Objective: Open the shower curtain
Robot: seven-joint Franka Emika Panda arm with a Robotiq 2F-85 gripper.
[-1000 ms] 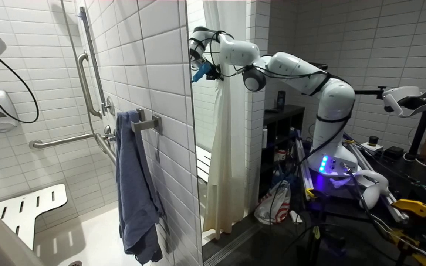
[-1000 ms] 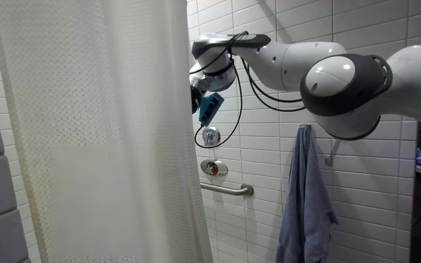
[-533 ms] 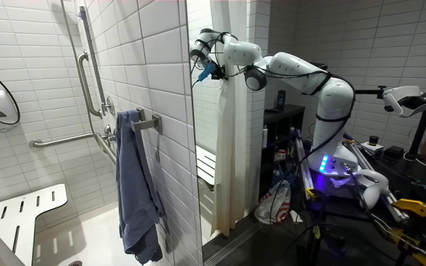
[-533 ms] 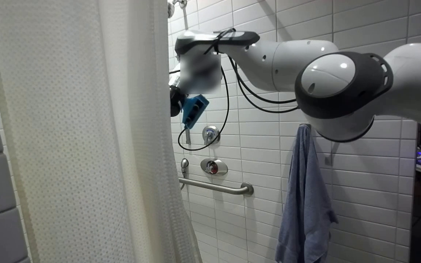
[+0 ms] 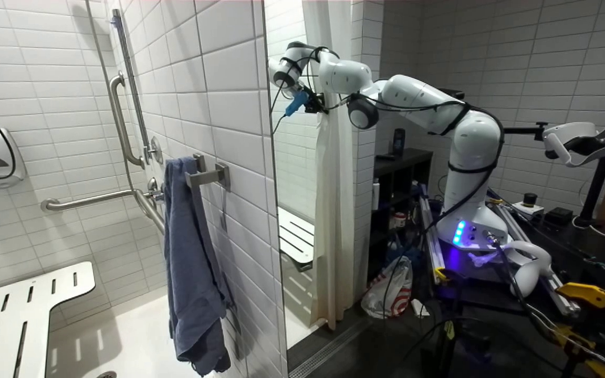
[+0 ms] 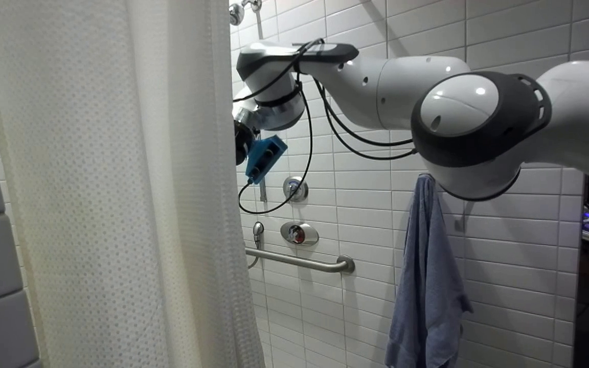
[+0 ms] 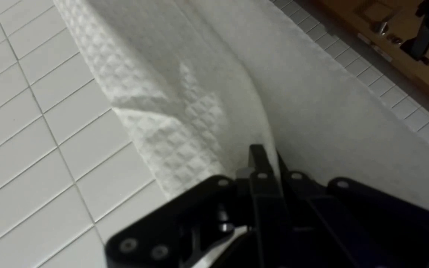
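The shower curtain (image 7: pixel 330 123) is a tall off-white sheet with soft folds. In the wrist view my gripper (image 7: pixel 269 153) is shut on a fold of it, with curtain on both sides of the fingers. In an exterior view the curtain (image 6: pixel 105 184) fills the left part, and its edge hides my fingers. In an exterior view the curtain (image 5: pixel 334 220) hangs bunched beside a tiled column, seen in what looks like a mirror. There my gripper (image 5: pixel 319 103) is at the curtain's upper part.
A blue-grey towel (image 5: pixel 189 262) hangs on the tiled wall and also shows in an exterior view (image 6: pixel 427 276). A slatted shower seat (image 5: pixel 66 278) and a grab bar (image 6: pixel 299 260) are in the shower. A cable (image 6: pixel 309 138) loops from the arm to the blue camera (image 6: pixel 265 159).
The gripper has drawn the curtain sideways: left in an exterior view, right in what looks like the mirror. The curtain is more bunched, and more shower wall and seat show. The grip has held.
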